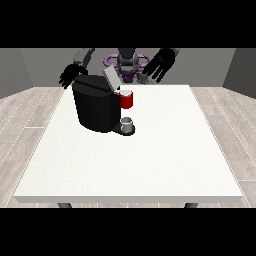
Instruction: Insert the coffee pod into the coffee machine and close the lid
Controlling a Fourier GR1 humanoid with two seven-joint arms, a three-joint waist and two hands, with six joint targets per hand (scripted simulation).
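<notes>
Both hands, at the view's left (73, 75) and right (161, 63), hang open behind the open-lidded coffee machine (95, 102).

1. We had one view, set across the white table (150, 170), facing the robot (127, 62).
2. We looked slightly downward from some way off, so the robot sat small at the top.
3. No second view shared the scene.

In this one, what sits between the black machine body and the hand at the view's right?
In the front view, the raised grey lid and the red pod holder lie between the coffee machine and the hand at the view's right.
</notes>
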